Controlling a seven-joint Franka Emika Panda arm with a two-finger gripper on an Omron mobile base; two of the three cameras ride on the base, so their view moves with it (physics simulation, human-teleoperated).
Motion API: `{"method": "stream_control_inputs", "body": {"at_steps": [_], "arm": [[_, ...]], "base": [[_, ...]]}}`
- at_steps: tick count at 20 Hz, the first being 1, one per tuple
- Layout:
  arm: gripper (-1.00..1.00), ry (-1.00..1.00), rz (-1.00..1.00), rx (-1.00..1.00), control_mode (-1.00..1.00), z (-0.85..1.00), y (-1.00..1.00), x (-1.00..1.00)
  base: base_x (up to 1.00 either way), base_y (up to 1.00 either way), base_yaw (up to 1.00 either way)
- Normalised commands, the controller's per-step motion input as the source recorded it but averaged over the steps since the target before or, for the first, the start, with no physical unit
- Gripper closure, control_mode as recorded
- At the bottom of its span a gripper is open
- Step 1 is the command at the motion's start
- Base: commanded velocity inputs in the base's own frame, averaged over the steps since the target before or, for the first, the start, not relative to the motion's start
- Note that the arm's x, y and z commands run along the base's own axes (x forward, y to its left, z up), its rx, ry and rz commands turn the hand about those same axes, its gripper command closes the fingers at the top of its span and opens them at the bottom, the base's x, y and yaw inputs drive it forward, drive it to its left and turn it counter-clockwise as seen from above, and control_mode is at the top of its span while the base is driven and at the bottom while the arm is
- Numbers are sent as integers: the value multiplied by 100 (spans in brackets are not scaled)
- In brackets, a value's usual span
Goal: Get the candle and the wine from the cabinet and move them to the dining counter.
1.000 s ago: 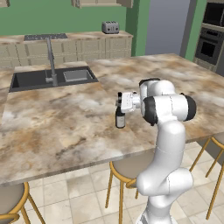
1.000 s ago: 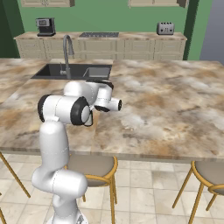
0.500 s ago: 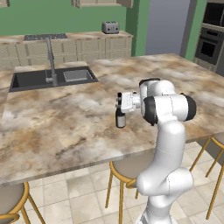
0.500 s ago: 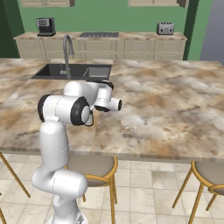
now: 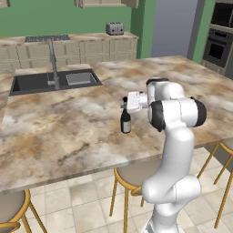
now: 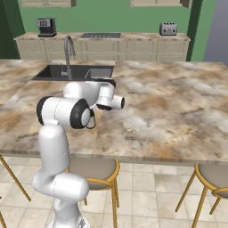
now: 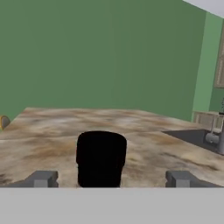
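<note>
The wine (image 5: pixel 125 122), a dark bottle with a pale label, stands upright on the dining counter (image 5: pixel 63 136), near its front edge. My gripper (image 5: pixel 124 103) reaches sideways at the bottle's neck and is open. In the hand view the black cap (image 7: pixel 101 157) sits between the widely spread fingertips (image 7: pixel 41 178), with gaps on both sides. The marbled dining counter (image 7: pixel 52 131) stretches beyond it. In the right base view my arm covers the bottle. The candle is out of view. The bottom of the beige cabinet (image 5: pixel 107 3) shows at the top of the left base view.
A dark sink with a tall faucet (image 5: pixel 53 59) is set into the counter, left of and behind the bottle. Toaster (image 5: pixel 114 28) and cooktop (image 5: pixel 45 38) sit on the back worktop, a coffee machine (image 6: pixel 46 26) at its end. Stools (image 5: pixel 132 177) line the near edge.
The fingers have spread apart and let go of the wine bottle's neck. The bottle stays in the same place, but the arm has begun to lift slightly.
</note>
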Motion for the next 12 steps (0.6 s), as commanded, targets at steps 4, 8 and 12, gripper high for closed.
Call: {"method": "stream_control_inputs", "body": {"at_steps": [4, 8, 12], "arm": [[-100, 0, 0, 0, -100, 76, -6, -7], [-100, 0, 0, 0, -100, 86, -16, -20], [-100, 1, -3, 0, -100, 94, -14, -37]], "base": [[0, 0, 0], [0, 0, 0], [0, 0, 0]]}}
